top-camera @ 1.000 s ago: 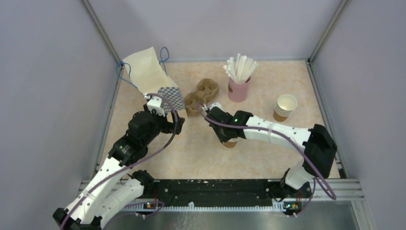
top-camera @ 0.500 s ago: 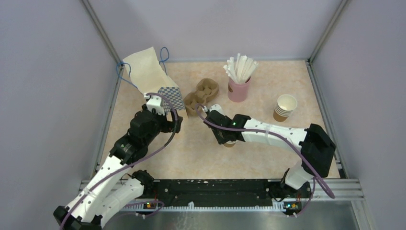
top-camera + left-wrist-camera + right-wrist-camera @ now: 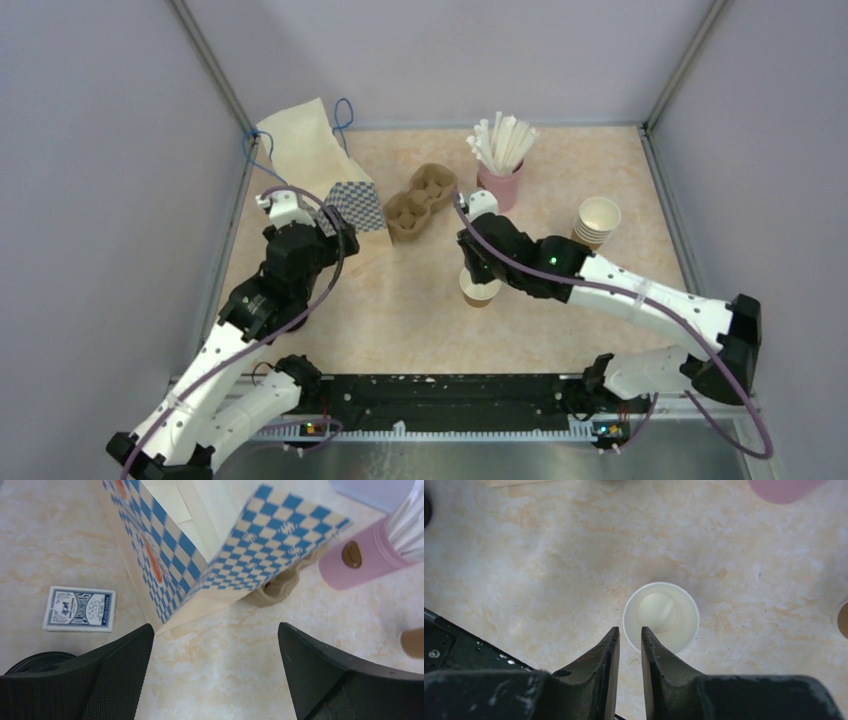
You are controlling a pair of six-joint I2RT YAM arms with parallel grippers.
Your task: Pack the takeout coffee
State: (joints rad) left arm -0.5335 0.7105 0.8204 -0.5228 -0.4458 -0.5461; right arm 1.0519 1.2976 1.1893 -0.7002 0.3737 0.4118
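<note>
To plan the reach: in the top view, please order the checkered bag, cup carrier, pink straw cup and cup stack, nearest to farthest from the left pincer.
From the left pincer:
1. checkered bag, just ahead, far left.
2. cup carrier, centre.
3. pink straw cup, right of centre.
4. cup stack, far right.

Two white-and-black robot arms seen from above. The left arm (image 3: 250,310) stretches forward along the left side, and the left gripper (image 3: 215,630) has its jaws spread wide. The right arm (image 3: 620,295) sweeps in toward the middle, wrist pointing down, and the right gripper (image 3: 630,630) has its fingers almost together, holding nothing
</note>
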